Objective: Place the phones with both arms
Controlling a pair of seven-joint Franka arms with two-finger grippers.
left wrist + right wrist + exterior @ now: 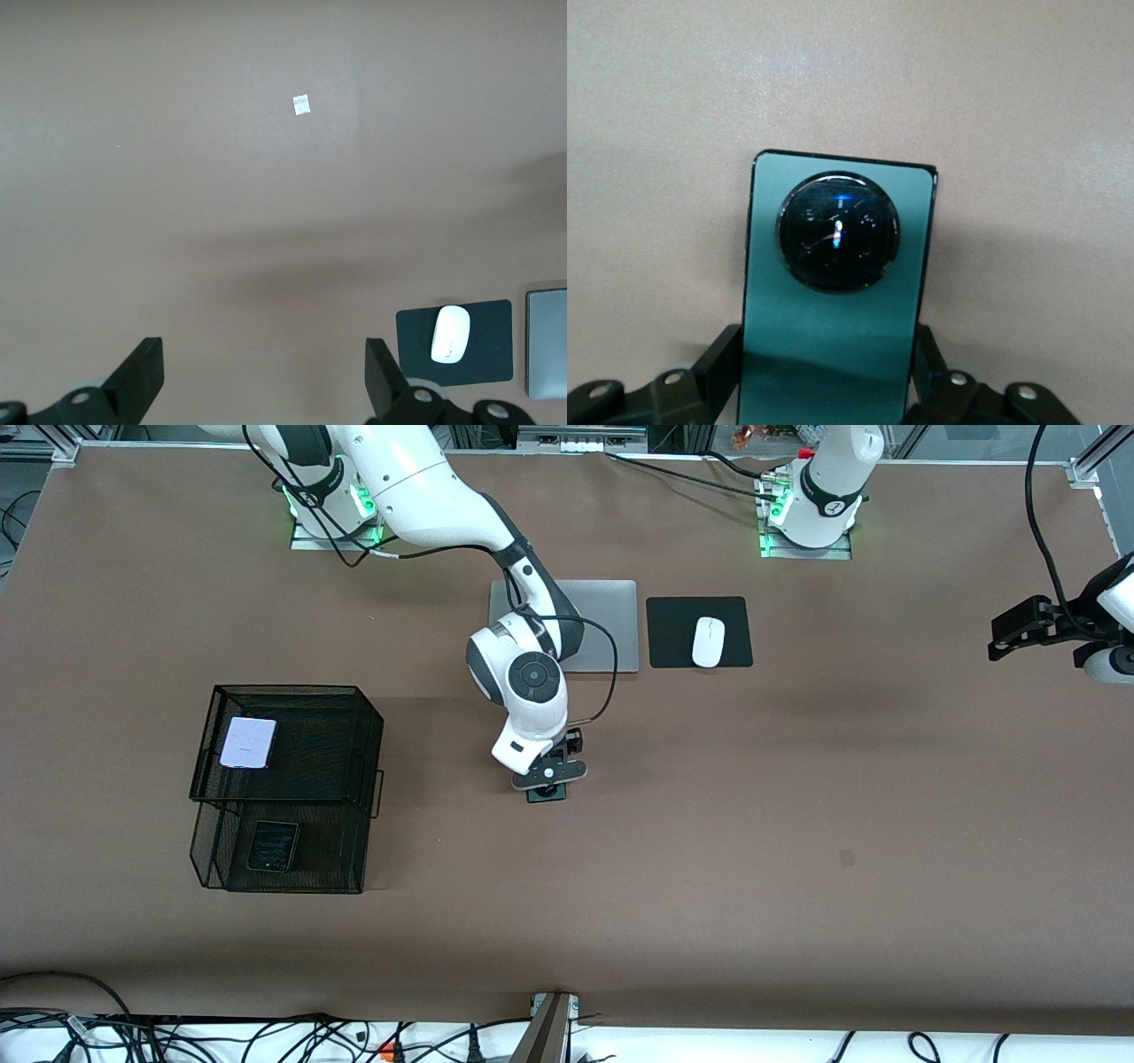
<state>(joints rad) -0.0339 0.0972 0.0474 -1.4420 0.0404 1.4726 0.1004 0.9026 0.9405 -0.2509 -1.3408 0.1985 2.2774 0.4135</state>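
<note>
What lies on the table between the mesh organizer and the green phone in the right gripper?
Nothing: in the front view the stretch from the mesh organizer to the green phone in the right gripper is bare brown table.

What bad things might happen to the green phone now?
1. The right gripper pinches the green phone only by its long sides, so it might tip or slip when lifted.
2. The mesh rack already holds the lilac phone on top and the black phone below; the green one might bump one going in.
3. The left gripper waits open over bare table, so it can't catch a drop.
</note>
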